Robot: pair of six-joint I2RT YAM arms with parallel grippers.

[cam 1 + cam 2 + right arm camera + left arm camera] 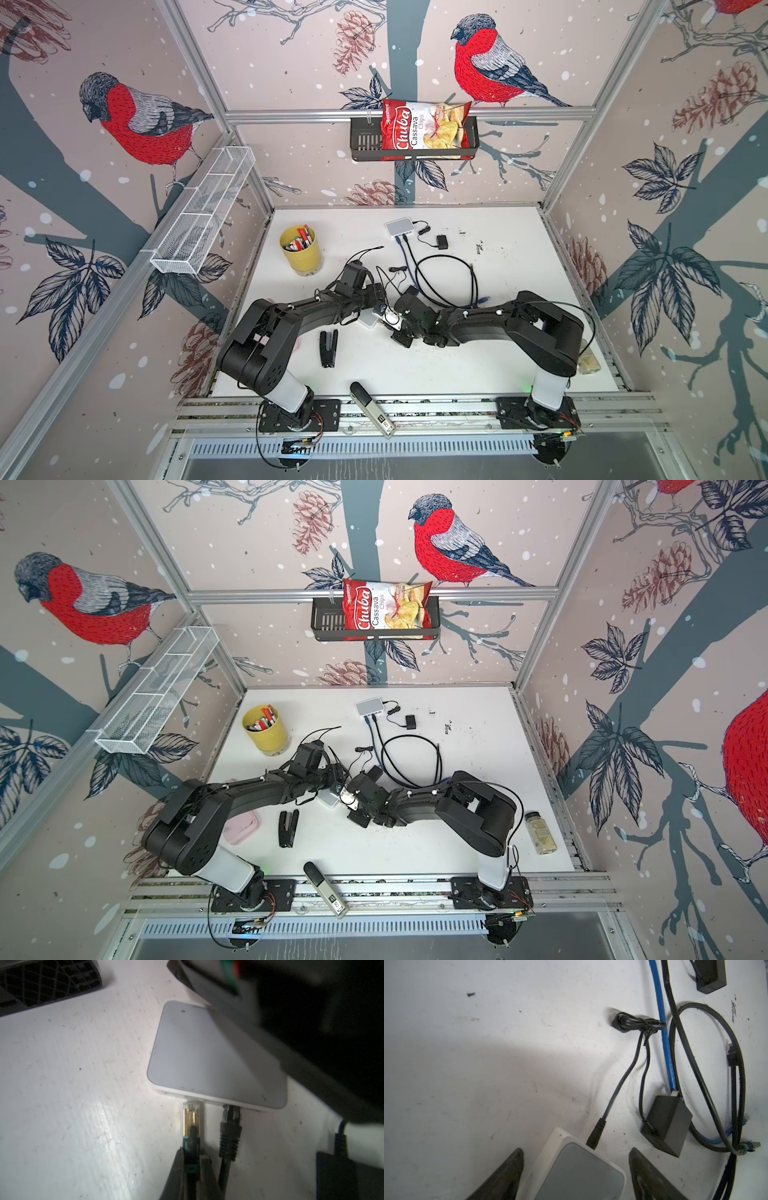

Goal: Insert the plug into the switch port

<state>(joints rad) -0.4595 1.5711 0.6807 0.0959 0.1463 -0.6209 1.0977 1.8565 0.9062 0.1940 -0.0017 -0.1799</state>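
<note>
Scuffed white desk (62, 1084), mid-frame in both top views between the arms. Right jaws are clamped on the plug (191, 1118) by its rubber boot, tip touching the switch (207, 1053) edge. Left jaws are apart, straddling the switch. Plug's probably light and stiff with a fragile clip, so I'd keep hold of the boot.

Table (498, 353) read as a clock. Yellow marker cup (300, 249) is seen at 10. Far switch (400, 227) is set at 12, black adapter (441, 242) at its 3. Black cable loop (446, 282) is laid near centre. Left gripper (374, 306) and right gripper (394, 321) are seen tip to tip over a mostly hidden white box (368, 321). Stapler (328, 348) is placed at 7.
</note>
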